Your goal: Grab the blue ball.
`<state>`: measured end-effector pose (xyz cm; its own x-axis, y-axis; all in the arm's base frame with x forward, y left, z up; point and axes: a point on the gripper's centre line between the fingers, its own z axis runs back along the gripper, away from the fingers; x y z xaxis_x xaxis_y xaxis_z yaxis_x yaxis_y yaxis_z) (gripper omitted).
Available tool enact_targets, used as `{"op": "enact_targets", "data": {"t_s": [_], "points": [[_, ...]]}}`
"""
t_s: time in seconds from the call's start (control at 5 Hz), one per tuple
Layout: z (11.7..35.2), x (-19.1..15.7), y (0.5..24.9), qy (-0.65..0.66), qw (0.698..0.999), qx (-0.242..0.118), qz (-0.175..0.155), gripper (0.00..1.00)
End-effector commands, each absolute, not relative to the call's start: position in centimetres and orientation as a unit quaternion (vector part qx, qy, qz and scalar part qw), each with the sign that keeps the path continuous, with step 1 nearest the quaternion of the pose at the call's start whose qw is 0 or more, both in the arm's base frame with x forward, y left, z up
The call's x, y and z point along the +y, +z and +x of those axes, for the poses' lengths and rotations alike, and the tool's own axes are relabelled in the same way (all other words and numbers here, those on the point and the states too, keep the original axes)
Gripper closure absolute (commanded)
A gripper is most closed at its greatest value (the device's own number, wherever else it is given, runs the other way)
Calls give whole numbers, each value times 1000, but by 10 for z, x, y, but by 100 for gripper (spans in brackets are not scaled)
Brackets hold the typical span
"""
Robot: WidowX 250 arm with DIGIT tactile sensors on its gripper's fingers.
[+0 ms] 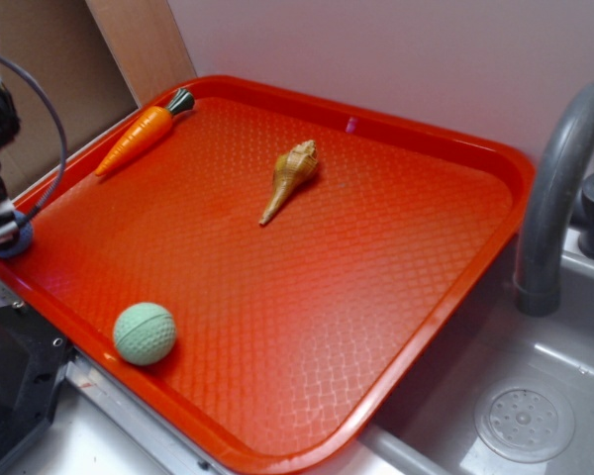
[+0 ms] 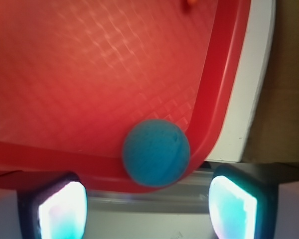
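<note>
Here, small medium-blue ball (image 2: pixel 156 153) tucked in corner of red textured plastic tray (image 2: pixel 89 74), against rim. Claw (image 2: pixel 147 204) spread wide, empty, ball between pads (image 2: pixel 62 209), slightly ahead. Straight descent, then squeeze.

No legible text or markings anywhere

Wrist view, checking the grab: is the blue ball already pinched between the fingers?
No, the blue ball sits apart from both fingers.
</note>
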<state>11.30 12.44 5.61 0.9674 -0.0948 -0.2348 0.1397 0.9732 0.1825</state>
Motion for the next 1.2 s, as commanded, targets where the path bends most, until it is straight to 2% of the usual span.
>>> {"op": "enact_targets", "data": {"t_s": [0.0,0.2,0.4,1.0], "points": [[109,122,42,-66,992,79,67,0],[108,120,40,-63,992,79,73,100],[106,120,35,-64,990,84,92,100],[105,118,36,-56,992,68,94,100]]}}
